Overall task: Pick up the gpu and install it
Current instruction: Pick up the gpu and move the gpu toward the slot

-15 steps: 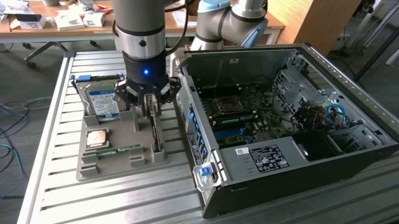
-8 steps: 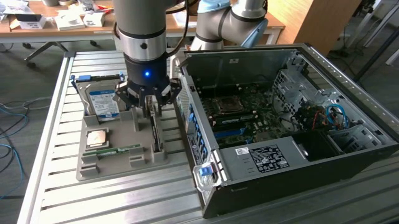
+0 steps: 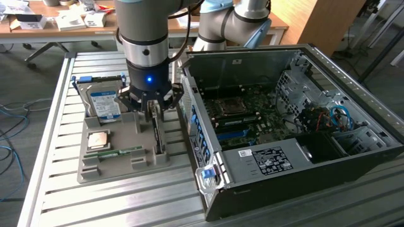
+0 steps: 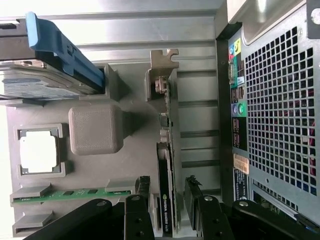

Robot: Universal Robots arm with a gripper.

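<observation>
The gpu (image 3: 158, 135) is a thin dark card standing on edge in a slot of the grey holder (image 3: 120, 166), on the side nearest the computer case. Its silvery bracket (image 4: 162, 65) sits at the end away from my gripper. My gripper (image 3: 153, 111) hangs just over the card, open. In the wrist view the gpu (image 4: 166, 150) runs between the two black fingers (image 4: 142, 189), with a gap on each side. My gripper (image 4: 167, 186) touches nothing and holds nothing.
The holder also carries a silver hard drive (image 3: 104, 104) in a blue frame, a square processor chip (image 3: 98, 139) and a green memory stick (image 3: 113, 153). The open computer case (image 3: 284, 137) lies close beside it on the slatted metal table (image 3: 126, 203), motherboard exposed.
</observation>
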